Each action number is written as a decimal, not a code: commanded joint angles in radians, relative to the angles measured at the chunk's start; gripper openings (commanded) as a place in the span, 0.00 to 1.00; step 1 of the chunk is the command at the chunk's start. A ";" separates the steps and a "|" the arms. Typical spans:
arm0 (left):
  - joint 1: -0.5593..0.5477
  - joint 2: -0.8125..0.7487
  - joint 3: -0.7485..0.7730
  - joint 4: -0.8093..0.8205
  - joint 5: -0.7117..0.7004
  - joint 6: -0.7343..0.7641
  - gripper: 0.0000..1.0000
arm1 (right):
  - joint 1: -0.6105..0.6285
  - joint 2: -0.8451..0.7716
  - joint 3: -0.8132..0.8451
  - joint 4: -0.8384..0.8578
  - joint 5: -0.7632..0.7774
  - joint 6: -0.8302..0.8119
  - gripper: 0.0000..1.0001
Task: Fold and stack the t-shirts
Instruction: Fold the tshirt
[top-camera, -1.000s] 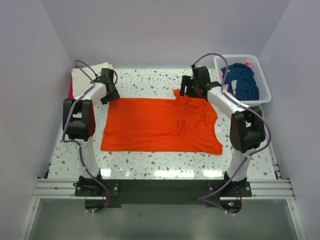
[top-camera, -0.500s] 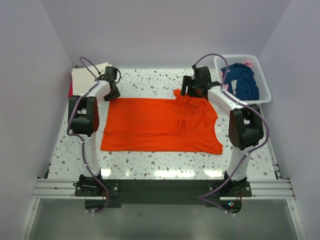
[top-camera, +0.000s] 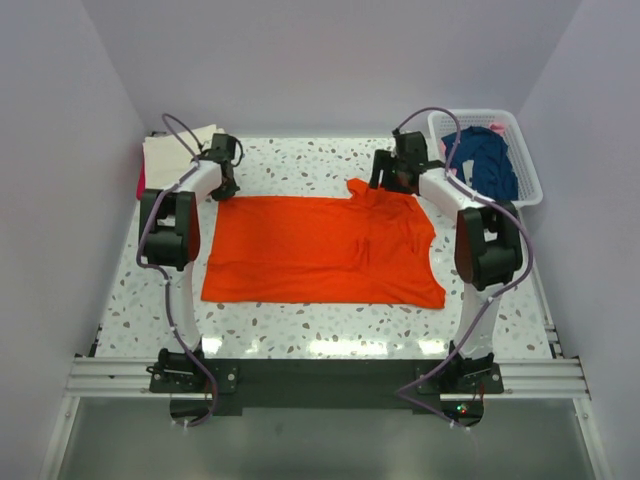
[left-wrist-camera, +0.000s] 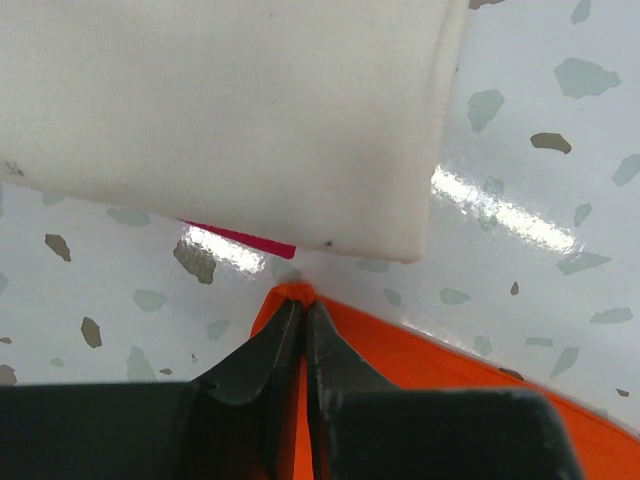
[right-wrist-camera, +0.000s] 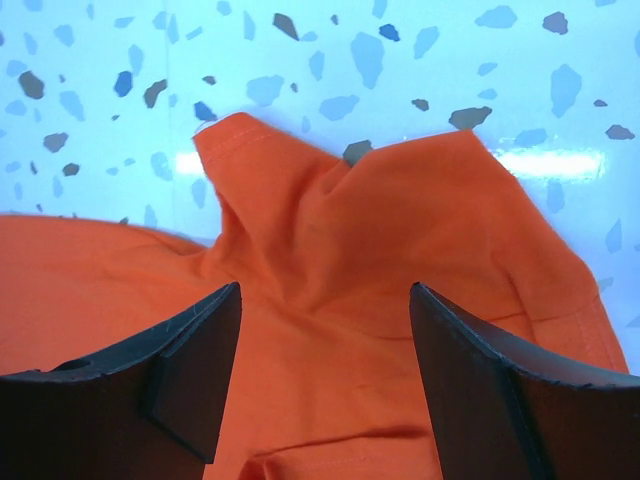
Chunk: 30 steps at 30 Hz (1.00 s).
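The bright orange t-shirt (top-camera: 320, 250) lies spread on the speckled table (top-camera: 300, 325), rumpled at its right side. My left gripper (top-camera: 226, 188) is shut on its far left corner (left-wrist-camera: 295, 295), with cloth pinched between the fingers. My right gripper (top-camera: 395, 185) is open above the shirt's bunched far right corner (right-wrist-camera: 340, 230), its fingers (right-wrist-camera: 195, 350) straddling the folds without holding them. A folded cream t-shirt (left-wrist-camera: 220, 110) lies on a red one (left-wrist-camera: 240, 238) just beyond the left gripper; the pair shows at the table's far left (top-camera: 165, 150). A navy t-shirt (top-camera: 482, 160) lies in the basket.
The white lattice basket (top-camera: 525, 165) stands at the far right corner of the table. Purple-grey walls close in on the left, back and right. A metal rail (top-camera: 320, 375) runs along the near edge by the arm bases.
My left gripper moved slightly to the right and closed on the shirt's corner. My right arm shifted a little right and lower over the bunched corner.
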 joint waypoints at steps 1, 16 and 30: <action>-0.001 0.017 0.029 0.012 -0.028 0.017 0.09 | -0.031 0.044 0.060 0.021 0.008 -0.027 0.71; -0.001 -0.024 -0.053 0.076 -0.001 0.026 0.00 | -0.072 0.232 0.245 -0.022 0.084 -0.100 0.72; -0.001 -0.036 -0.060 0.077 0.006 0.026 0.00 | -0.117 0.216 0.169 -0.014 0.135 -0.047 0.57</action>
